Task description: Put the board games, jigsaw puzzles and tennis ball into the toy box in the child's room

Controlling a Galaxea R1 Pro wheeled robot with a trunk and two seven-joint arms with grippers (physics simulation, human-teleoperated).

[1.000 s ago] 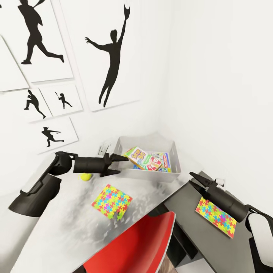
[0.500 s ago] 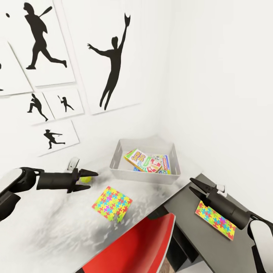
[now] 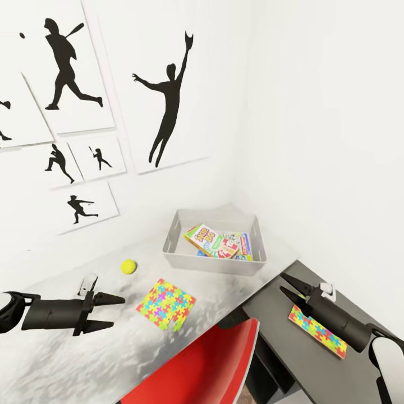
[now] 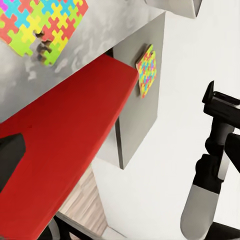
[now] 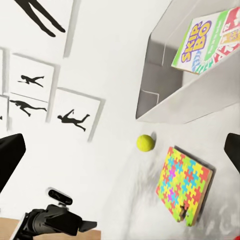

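Note:
The light-grey toy box [image 3: 209,264] stands in the table's back corner with the board games [image 3: 220,242] lying flat inside, the Skip-Bo box [image 5: 197,45] on top. The tennis ball [image 3: 129,266] rests on the pale table top [image 3: 78,359], left of the toy box. One jigsaw puzzle [image 3: 166,303] lies in front of the toy box, and a second jigsaw puzzle [image 3: 317,331] lies on the dark lower section. My left gripper [image 3: 112,312] hovers open and empty, nearer to me than the ball and left of the first puzzle. My right gripper [image 3: 283,283] is open and empty, just above the second puzzle's far left corner.
A red chair [image 3: 196,365] is pushed under the table's front edge between my arms. White walls with black silhouette posters [image 3: 168,101] close off the back and right of the table. A small white object [image 3: 327,292] sits on my right gripper.
My left gripper has drawn back from the toy box's rim, past the tennis ball, toward me and to the left. The right arm has barely moved. The view has shifted slightly.

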